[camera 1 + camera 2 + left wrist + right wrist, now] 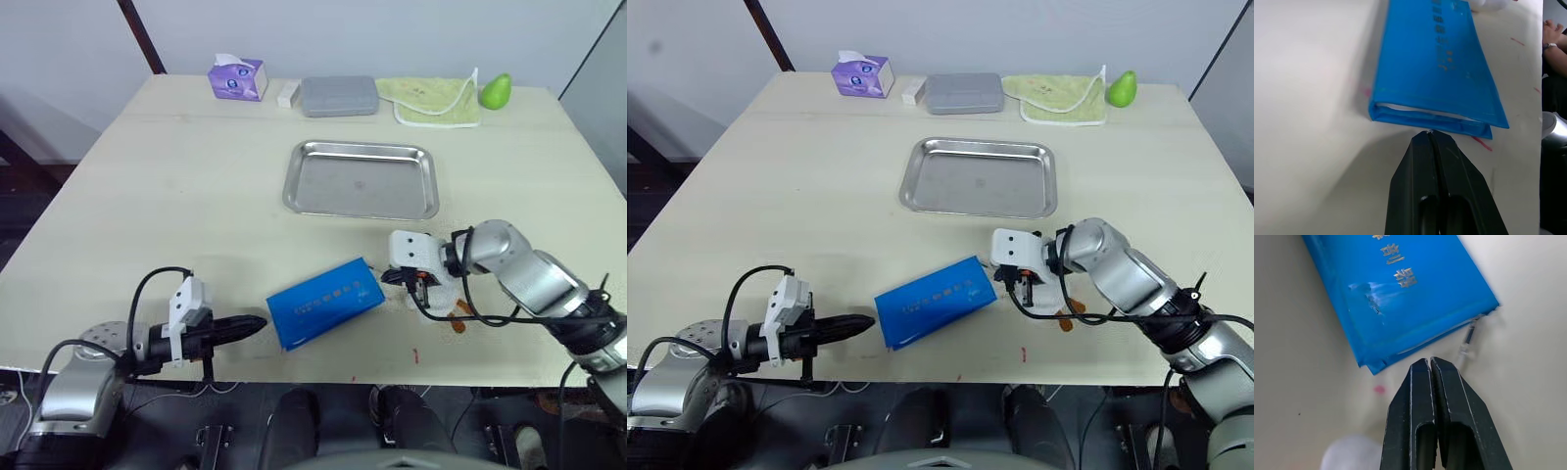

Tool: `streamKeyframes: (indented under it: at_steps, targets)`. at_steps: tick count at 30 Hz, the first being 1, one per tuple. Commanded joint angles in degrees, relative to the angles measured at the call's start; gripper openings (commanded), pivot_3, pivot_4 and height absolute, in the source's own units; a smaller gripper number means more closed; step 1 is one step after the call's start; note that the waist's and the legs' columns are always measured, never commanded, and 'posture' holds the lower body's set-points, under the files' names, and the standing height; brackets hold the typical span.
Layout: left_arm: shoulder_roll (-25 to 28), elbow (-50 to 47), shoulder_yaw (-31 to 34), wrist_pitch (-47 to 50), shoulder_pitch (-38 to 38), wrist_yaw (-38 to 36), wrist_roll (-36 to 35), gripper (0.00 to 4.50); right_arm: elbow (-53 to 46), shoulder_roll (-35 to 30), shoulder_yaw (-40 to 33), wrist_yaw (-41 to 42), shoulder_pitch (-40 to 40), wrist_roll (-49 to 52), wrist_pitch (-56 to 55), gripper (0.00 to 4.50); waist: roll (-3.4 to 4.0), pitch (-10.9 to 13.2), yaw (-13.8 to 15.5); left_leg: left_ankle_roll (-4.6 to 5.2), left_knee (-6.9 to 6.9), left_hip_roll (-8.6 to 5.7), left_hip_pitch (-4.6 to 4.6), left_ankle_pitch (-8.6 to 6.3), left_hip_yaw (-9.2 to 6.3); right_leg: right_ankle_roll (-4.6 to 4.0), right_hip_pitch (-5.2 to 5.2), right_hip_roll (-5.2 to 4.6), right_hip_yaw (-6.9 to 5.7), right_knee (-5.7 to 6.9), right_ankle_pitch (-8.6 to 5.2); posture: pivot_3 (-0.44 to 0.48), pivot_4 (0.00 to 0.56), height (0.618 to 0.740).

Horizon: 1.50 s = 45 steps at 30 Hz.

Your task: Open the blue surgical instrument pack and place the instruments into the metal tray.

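On our left, the left gripper [257, 323] lies low over the table [196, 196], its two black fingers pressed together with nothing between them, tip aimed at the near end of the blue surgical instrument pack [325, 303]. From the wrist we see why: that end shows a whitish lining peeking from the blue fold, and we're lined up just short of it, not touching yet. The pack lies flat and closed near the front edge, so no instruments are out. Moving right, the right gripper [1019, 282] sits at the pack's opposite end, fingers also closed on nothing, and there a small zipper pull [1469, 335] sticks out from the corner. We judge that's the target: one side to steady the pack, the other to catch the pull. We'd have to part the fingers first. Beyond the pack, toward the far side, the metal tray [297, 188] waits bare, close enough for short transfers. Along the back edge sit the purple tissue box [237, 78], grey case [339, 95], green cloth [431, 100] and green pear-shaped object [496, 91], well clear.
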Motion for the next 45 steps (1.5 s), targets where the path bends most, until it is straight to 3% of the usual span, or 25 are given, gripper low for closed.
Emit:
streamKeyframes:
  at_steps: [1,11,19,28,45]
  targets:
    - [-0.7,-1.8,-1.2,-0.3,-1.1,1.8,0.9,0.00,1.3,1.3,1.4,1.6,-1.5,-2.9,-2.6,0.08,0.00,0.0,0.0,0.00,0.00,0.00,0.00,0.00,0.00,0.02,0.00,0.00,0.00,0.01,0.01,0.000,0.150,0.740]
    - [-3.1,-2.5,-4.2,0.8,-5.7,4.3,1.2,0.00,-5.6,2.2,-3.3,4.9,3.4,0.4,2.2,0.08,-0.01,0.0,0.4,-0.01,0.03,0.00,0.01,0.00,0.00,0.05,0.01,-0.01,0.00,0.08,0.03,0.000,0.150,0.740]
    - [-5.4,1.7,-9.3,-0.9,-12.8,2.4,4.6,0.00,-17.0,-2.4,-11.5,1.4,14.6,2.8,10.1,0.08,-0.01,0.0,0.9,-0.01,0.07,-0.02,0.00,0.00,-0.04,0.04,0.06,-0.01,-0.03,0.06,0.02,0.000,0.150,0.740]
    - [-8.2,9.0,-15.7,-4.6,-21.2,-0.9,9.7,0.00,-21.9,-7.2,-16.8,-2.7,23.1,3.3,13.6,0.08,-0.04,0.0,1.6,0.00,0.10,-0.06,-0.03,0.00,-0.11,0.07,0.10,0.00,-0.03,0.03,0.03,0.000,0.150,0.740]
    - [-9.7,13.1,-16.0,-7.5,-23.8,-0.2,12.0,0.00,-20.1,-7.3,-17.5,-5.7,22.8,3.9,13.1,0.08,-0.11,-0.1,1.6,0.02,0.15,-0.09,-0.02,0.00,-0.28,0.10,0.26,0.01,-0.07,-0.05,0.02,0.000,0.150,0.740]
